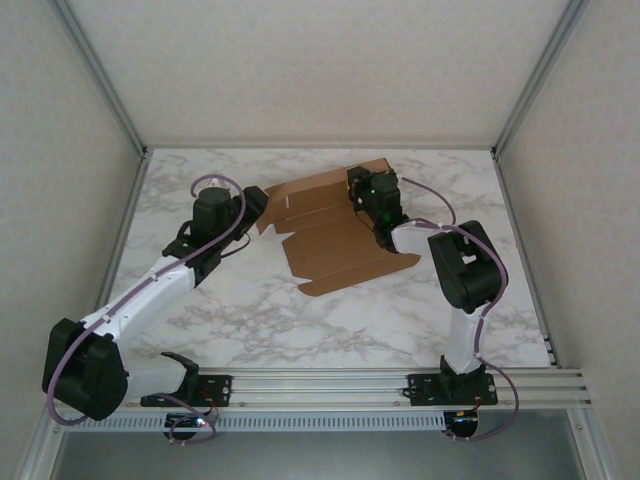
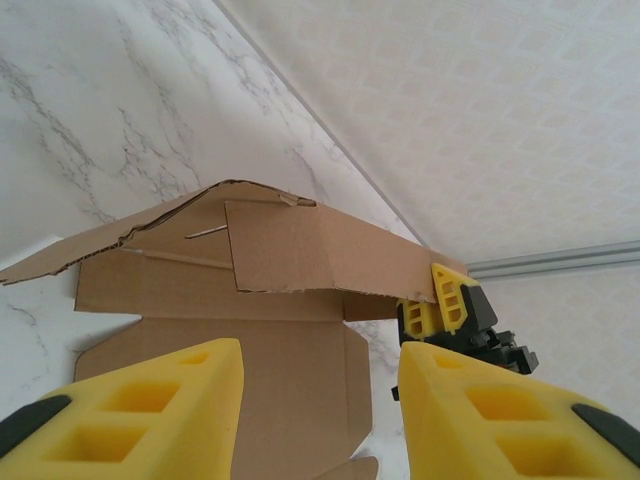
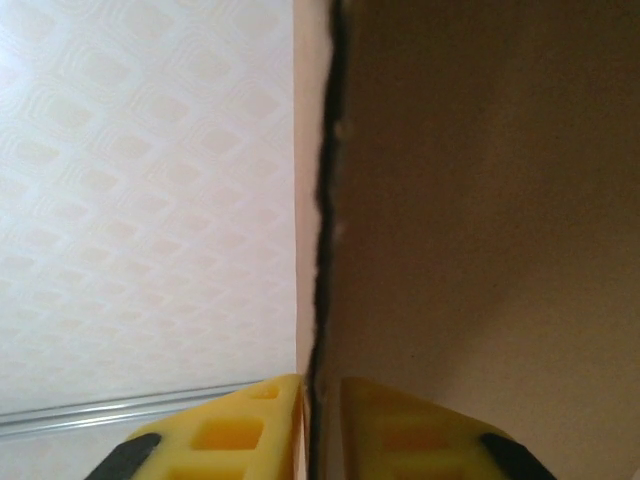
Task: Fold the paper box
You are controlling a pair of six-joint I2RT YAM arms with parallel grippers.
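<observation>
The left pincer (image 2: 320, 395) hangs at the 9 o'clock edge of the paper box (image 1: 335, 245), its fingers about half apart with nothing between them. The box lies on the marble surface (image 1: 250, 320), a little toward 12 o'clock of centre. Its base is flat and its far panel (image 2: 320, 250) is lifted, slanting over the base. At the box's 1 o'clock corner the right pincer (image 3: 320, 410) is pinched onto the edge of that panel, with the cardboard running straight up between its fingers.

The step in hand looks like raising the far panel along its crease. To do it well, the right arm would likely swing the panel in an arc about the crease rather than pull, so the base does not slide. The left pincer could press down the base's 9 o'clock side or steady the panel's unsupported end. The grip is at one corner only, so the panel may twist.

Count: one paper box, two pincers, one surface.
</observation>
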